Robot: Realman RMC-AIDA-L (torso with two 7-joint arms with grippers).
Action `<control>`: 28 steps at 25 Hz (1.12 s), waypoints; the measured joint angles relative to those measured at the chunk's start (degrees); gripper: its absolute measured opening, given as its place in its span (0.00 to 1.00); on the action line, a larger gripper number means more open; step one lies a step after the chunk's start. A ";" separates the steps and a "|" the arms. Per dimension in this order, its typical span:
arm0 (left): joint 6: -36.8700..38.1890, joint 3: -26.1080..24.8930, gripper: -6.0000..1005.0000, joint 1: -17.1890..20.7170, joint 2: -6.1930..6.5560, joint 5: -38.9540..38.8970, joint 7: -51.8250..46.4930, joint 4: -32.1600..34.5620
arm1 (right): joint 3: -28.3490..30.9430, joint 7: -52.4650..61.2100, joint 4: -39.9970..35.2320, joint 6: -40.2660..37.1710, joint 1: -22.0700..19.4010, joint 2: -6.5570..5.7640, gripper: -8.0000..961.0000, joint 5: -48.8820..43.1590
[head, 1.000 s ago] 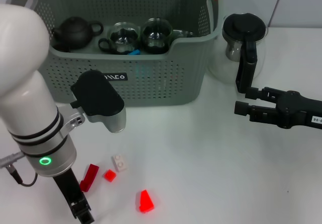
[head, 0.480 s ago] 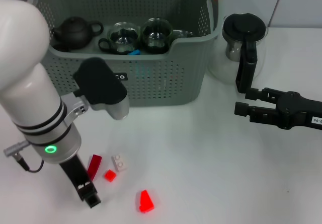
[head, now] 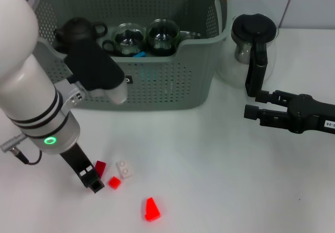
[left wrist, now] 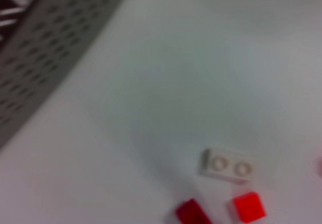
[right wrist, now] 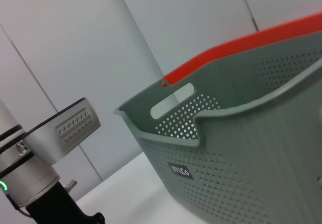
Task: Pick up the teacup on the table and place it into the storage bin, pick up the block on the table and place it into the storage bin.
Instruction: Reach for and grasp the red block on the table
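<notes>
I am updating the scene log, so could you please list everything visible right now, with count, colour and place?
storage bin: one, grey perforated with orange clips, at the far side of the table.
teapot: one, dark, in the bin at its left end.
glass cups: at least two, clear with dark handles, in the bin beside the teapot.
blue item: one, in the bin by the cups, mostly hidden.
glass jug: one, clear with black lid and handle, on the table right of the bin.
red blocks: three, on the near table; one dark red, one small.
white block: one, beside the small red one.
table: one, white.
left tool: black, down by the dark red block.
right tool: black, hovering near the jug.
</notes>
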 joint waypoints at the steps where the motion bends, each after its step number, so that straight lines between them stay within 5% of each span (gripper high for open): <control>1: -0.24 -0.04 0.57 0.21 0.02 1.00 -3.07 0.82 | 0.02 0.00 0.00 0.01 0.10 -0.01 0.92 0.01; 9: 0.36 -1.44 0.57 -0.88 -0.03 1.69 -12.46 -1.59 | 0.09 0.00 0.00 0.08 0.46 -0.10 0.92 -0.04; 28: -2.06 -6.45 0.57 -1.73 -0.24 -1.06 -18.10 -7.16 | 0.09 0.03 0.00 0.07 0.52 -0.25 0.92 -0.13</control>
